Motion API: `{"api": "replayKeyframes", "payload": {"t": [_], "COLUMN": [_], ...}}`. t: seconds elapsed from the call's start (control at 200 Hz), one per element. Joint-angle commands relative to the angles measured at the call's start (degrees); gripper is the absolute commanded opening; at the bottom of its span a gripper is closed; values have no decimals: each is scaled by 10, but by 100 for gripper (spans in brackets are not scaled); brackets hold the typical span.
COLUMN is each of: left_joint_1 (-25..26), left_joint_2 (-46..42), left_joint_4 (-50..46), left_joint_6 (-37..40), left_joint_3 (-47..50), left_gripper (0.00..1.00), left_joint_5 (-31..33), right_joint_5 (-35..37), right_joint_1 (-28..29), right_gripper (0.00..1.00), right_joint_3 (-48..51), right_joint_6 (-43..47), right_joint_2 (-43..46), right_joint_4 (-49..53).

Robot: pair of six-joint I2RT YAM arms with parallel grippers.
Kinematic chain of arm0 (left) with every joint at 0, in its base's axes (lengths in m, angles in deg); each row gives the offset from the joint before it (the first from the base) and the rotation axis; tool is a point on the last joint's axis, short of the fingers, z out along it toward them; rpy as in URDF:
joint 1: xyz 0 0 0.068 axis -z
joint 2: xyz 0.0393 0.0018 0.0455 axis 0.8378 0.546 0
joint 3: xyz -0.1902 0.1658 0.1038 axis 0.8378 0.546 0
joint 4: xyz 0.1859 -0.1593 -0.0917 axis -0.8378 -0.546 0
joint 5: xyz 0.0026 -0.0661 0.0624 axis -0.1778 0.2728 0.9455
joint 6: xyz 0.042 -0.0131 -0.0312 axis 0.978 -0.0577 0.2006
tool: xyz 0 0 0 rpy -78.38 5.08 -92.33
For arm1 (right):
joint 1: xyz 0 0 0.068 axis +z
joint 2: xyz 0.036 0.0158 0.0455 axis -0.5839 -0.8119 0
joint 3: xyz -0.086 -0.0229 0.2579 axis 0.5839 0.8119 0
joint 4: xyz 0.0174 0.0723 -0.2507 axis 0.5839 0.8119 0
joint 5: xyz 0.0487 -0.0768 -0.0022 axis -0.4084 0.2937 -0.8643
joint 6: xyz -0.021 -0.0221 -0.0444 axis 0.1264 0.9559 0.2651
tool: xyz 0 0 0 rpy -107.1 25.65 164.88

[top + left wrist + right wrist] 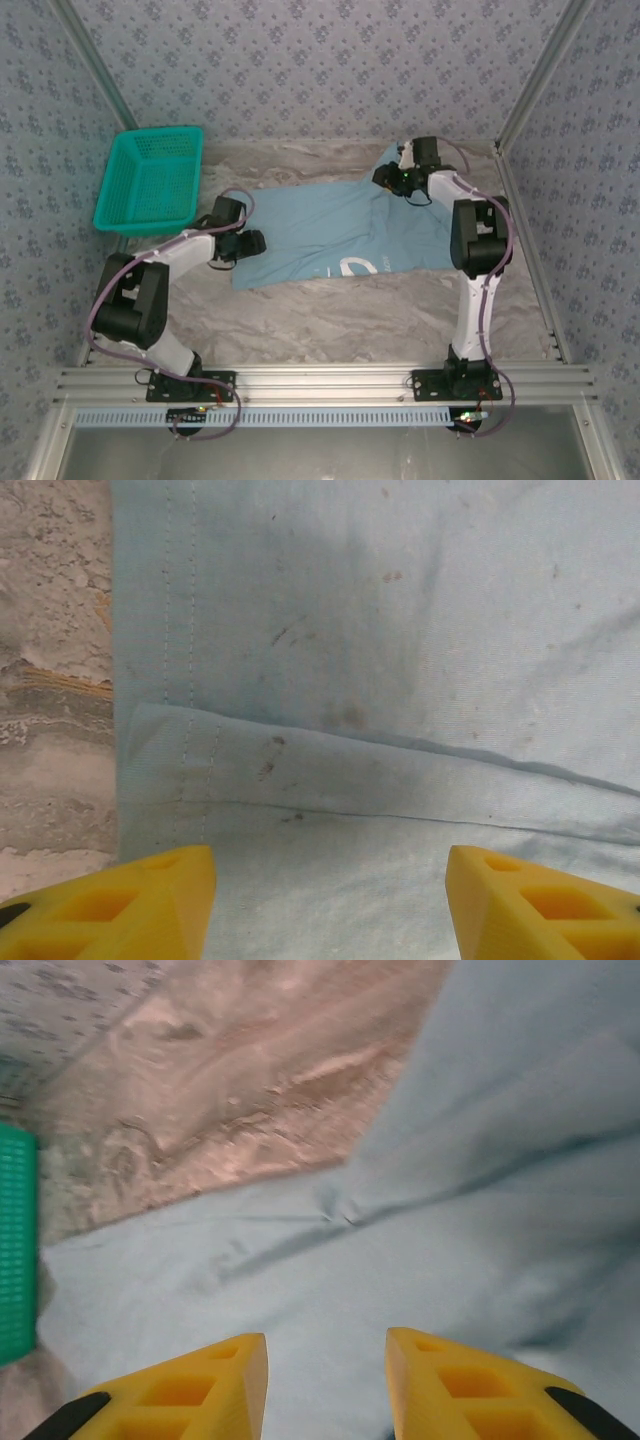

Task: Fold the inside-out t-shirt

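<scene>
Left pincer (330, 905) fingers cropped — t-shirt (400, 630) runs beyond frame.

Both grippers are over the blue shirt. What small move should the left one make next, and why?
Probably lower the left gripper and close on the left edge of the t-shirt: its jaws stand open over the stitched hem, a folded lip of cloth lies just ahead, and nothing is gripped yet.

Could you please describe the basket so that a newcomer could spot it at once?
On the marbled table, look to the far left corner. The basket sits there, left of the blue t-shirt. It alone is teal, rigid and mesh-walled.
</scene>
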Motion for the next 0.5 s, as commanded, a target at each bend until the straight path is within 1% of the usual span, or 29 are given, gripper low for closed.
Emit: {"api": "replayKeyframes", "payload": {"t": [0.0,0.05,0.095,0.16,0.2,0.255,0.315,0.36,0.495], "left_joint_1": [-2,-1,0,3,5,5,3,2,2], "left_joint_2": [-24,-18,-6,16,29,45,59,66,69], "left_joint_4": [11,25,40,55,63,70,62,56,31], "left_joint_6": [1,-1,-4,-11,-15,-21,-28,-28,-30], "left_joint_3": [7,6,2,-8,-15,-22,-30,-32,-13], "left_gripper": [63,63,63,62,62,62,62,62,61], "left_joint_5": [-25,-53,-77,-92,-98,-94,-78,-70,-48], "right_joint_5": [102,137,152,189,224,253,269,279,320], "right_joint_1": [-23,-33,-40,-47,-51,-56,-66,-75,-80], "right_gripper": [39,39,39,37,35,33,32,32,30], "right_joint_3": [63,109,132,144,139,133,141,138,163], "right_joint_6": [71,66,64,72,76,79,77,78,82], "right_joint_2": [83,114,126,129,122,113,109,101,103], "right_joint_4": [102,111,128,150,177,203,209,245,296]}}
